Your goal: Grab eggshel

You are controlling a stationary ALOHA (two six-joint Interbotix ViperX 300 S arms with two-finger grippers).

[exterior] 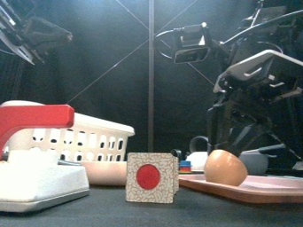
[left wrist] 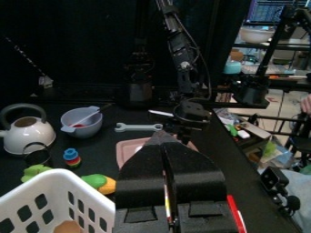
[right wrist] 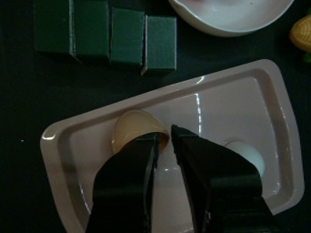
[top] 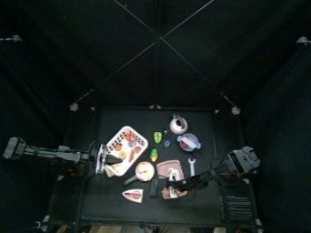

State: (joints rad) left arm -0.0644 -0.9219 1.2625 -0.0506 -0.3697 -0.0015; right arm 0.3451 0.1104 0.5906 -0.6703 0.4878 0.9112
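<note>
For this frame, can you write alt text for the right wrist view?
The right gripper hangs over a pale pink rectangular tray, its two black jaws reaching toward a tan egg-shaped shell lying in it. A row of dark green blocks sits beyond the tray on the black table.

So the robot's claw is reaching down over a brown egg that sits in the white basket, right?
Not quite. The brown egg sits on the pink tray, not in the white basket. The right wrist view shows it there, with the right claw reaching down over it.
</note>
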